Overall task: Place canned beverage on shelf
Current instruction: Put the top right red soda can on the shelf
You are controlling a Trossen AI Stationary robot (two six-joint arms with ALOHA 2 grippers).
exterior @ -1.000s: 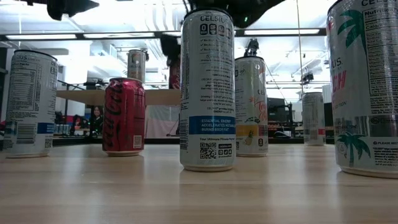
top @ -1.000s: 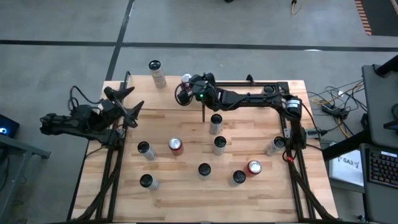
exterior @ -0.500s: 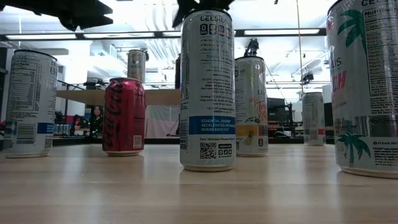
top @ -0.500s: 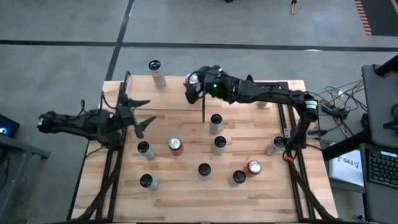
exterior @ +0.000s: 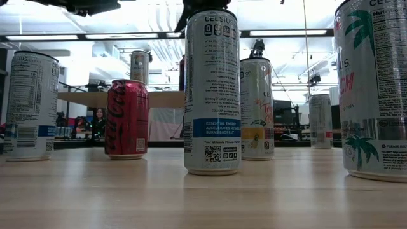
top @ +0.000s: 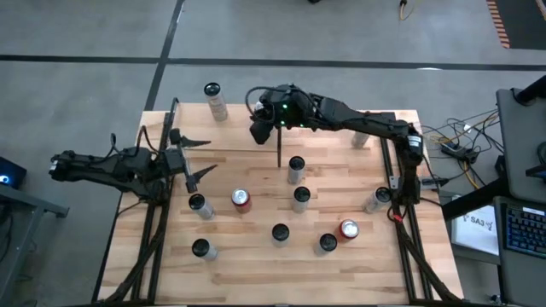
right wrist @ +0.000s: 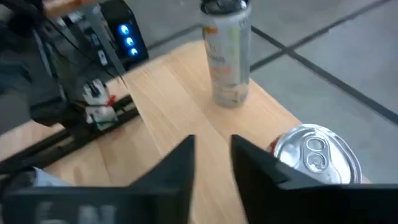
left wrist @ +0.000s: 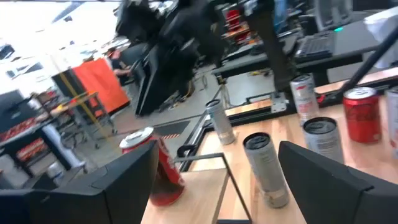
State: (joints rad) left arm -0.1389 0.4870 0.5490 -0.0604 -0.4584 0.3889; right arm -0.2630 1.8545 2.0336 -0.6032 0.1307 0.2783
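Observation:
The shelf [top: 205, 128] stands at the table's far left, with pale planks on black posts. A red can with a silver top [right wrist: 316, 155] stands upright on its right end and also shows in the left wrist view [left wrist: 154, 167]. A pale can [top: 216, 101] stands on the shelf's far corner [right wrist: 227, 56]. My right gripper [top: 259, 130] hovers over the shelf's right end. Its fingers [right wrist: 211, 165] are shut with nothing between them, and the red can is just beside them. My left gripper [top: 193, 162] is open above the table, near the shelf's front edge.
Several cans stand on the tabletop [top: 256, 264]: silver ones [top: 296, 169] [top: 300, 198] [top: 199, 205] and red ones [top: 242, 199] [top: 348, 229]. In the low view they form a row close to the camera [exterior: 212, 92]. The shelf's black post [top: 279, 152] stands near the middle cans.
My right arm has swung toward the table's far edge, with its gripper staying over the shelf's right end beside the red can. My left gripper has moved toward the near edge and a little to the right, turning as it went.

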